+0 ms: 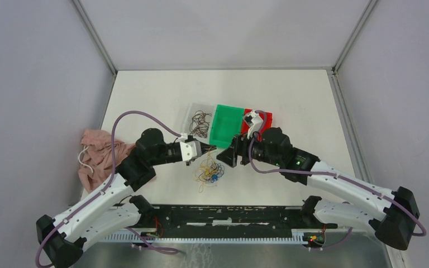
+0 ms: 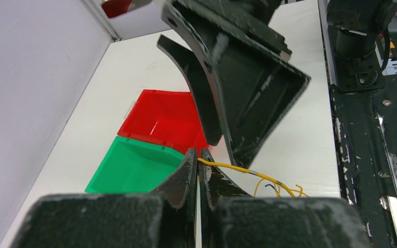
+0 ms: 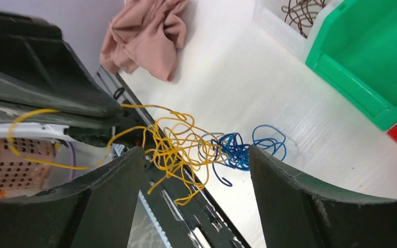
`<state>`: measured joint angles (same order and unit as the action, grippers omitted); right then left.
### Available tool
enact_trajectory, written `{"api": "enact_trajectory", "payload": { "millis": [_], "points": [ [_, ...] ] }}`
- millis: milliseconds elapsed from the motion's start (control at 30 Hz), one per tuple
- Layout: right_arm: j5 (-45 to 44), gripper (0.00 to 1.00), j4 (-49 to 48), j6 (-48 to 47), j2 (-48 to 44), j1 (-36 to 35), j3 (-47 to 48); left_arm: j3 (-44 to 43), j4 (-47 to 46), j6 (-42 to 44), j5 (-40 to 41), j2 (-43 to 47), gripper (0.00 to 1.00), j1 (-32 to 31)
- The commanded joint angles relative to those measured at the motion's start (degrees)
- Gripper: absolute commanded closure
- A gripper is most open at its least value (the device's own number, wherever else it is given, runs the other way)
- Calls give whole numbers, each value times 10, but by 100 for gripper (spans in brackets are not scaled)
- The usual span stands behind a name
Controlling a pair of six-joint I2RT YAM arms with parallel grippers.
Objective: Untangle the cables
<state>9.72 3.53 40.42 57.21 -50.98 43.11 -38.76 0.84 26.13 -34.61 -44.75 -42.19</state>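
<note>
Cables (image 1: 209,172) in yellow-and-blue tangle hanging in air, beneath both hands. Pressed together, pinching one yellow strand (image 2: 227,166): left hand (image 2: 198,155). Spread wide, gripping nothing, above tangle: right hand (image 3: 194,155).

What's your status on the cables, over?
Left fingers shut on thin yellow wire strand. Right fingers open, facing curly yellow-and-blue wire tangle. Nothing blocking.
</note>
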Motion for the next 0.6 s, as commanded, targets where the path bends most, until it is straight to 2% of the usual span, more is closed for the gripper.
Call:
{"api": "enact_trajectory", "payload": {
  "millis": [0,200,433,567],
  "points": [
    [-61,20,-47,-34,19,-31,1,-39,-26,-28,3,-7,97,-1],
    [-103,18,-121,-31,45,-57,-16,-56,-33,-48,14,-20,97,-1],
    [-251,18,-144,-12,103,-65,-11,-87,-42,-81,-4,-31,97,0],
    [-261,19,-163,-21,149,-65,-4,-115,-40,-95,-20,-34,97,-1]
  ]
}}
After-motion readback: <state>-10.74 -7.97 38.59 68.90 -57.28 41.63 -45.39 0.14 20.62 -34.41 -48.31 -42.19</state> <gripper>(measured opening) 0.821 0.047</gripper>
